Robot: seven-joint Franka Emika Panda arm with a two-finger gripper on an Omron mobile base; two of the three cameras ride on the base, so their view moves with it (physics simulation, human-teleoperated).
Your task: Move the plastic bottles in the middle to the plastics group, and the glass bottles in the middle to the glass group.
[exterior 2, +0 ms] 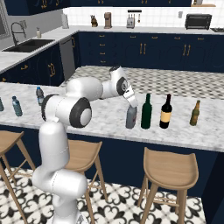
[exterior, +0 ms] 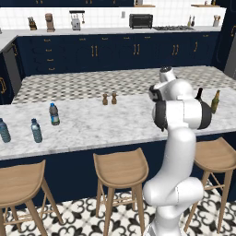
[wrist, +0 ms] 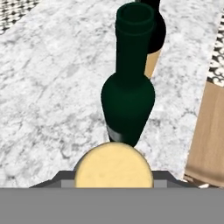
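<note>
My gripper (exterior 2: 131,106) reaches down over the squat grey bottle (exterior 2: 131,119) on the marble counter, its jaws closed on the bottle's top. The tan cap (wrist: 113,168) sits between the fingertips in the hand view. Just right of it stands the tall dark-green wine bottle (exterior 2: 146,111) (wrist: 128,100), upright and untouched. Further right are the dark wine bottle with a cream label (exterior 2: 165,113) (wrist: 153,48) and the slim olive-brown bottle (exterior 2: 195,113) (exterior: 215,102). Three small blue-tinted water bottles (exterior: 54,114) (exterior: 36,131) (exterior: 3,130) stand at the counter's left end.
Two small brown shakers (exterior: 109,98) stand mid-counter towards the back. Wooden stools (exterior 2: 168,168) (exterior: 120,168) line the counter's near side. A wide bare stretch of marble counter (exterior 2: 105,114) lies between the water bottles and the grey bottle.
</note>
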